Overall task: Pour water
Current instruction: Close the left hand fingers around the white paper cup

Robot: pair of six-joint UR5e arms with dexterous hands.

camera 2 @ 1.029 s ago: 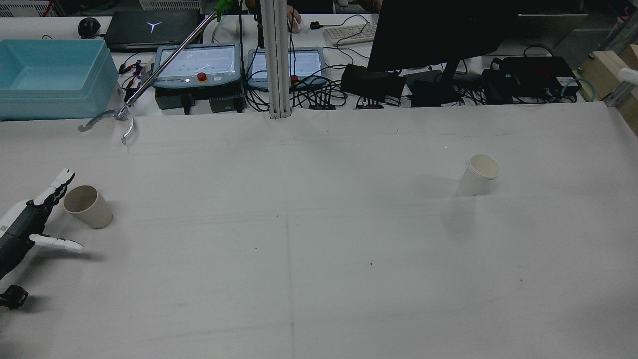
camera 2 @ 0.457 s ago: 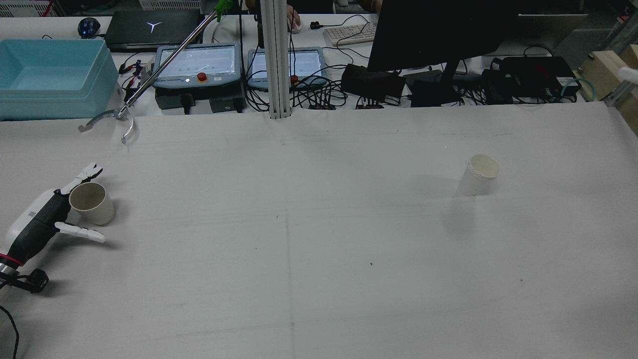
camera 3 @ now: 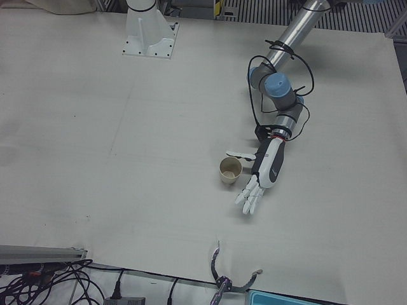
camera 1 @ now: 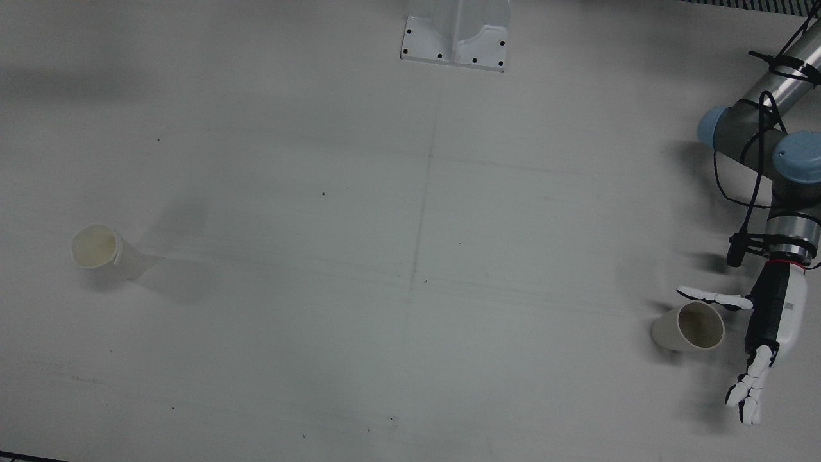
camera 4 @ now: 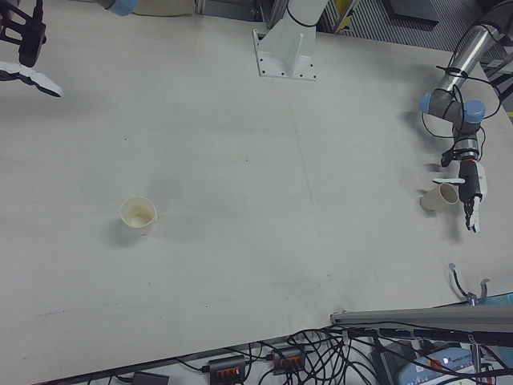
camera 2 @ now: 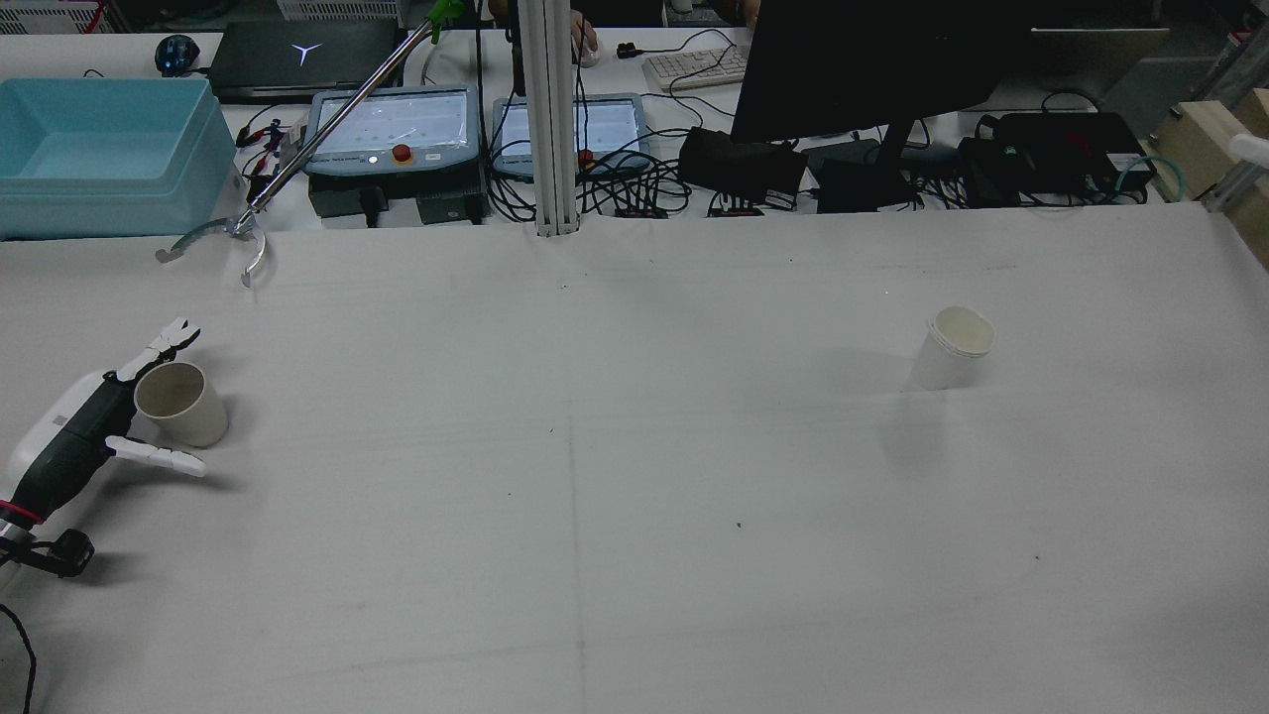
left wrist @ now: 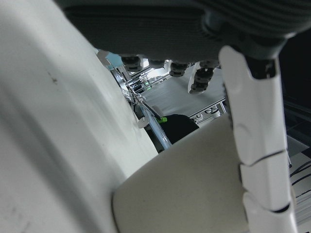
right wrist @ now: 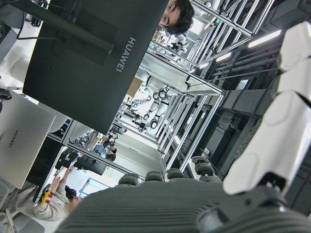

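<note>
Left hand (camera 2: pixel 74 436) spread wide around the beige cup (camera 2: pixel 180 404), gripping nothing yet. Thin paper, light, easily crushed: take it mid-wall, gently. White cup (camera 2: pixel 954 347) waits well across the counter (camera 2: pixel 634 516). Right hand (camera 4: pixel 22 50) unclenched, idle.

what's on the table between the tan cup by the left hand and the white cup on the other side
Nothing: between the tan paper cup and the white paper cup there is only bare white table, as the rear and front views show.

"HUAWEI" stood in pale letters on the back of the dark monitor (right wrist: pixel 92 53), and again, smaller, on the grey laptop lid (right wrist: pixel 19 145) below it.
</note>
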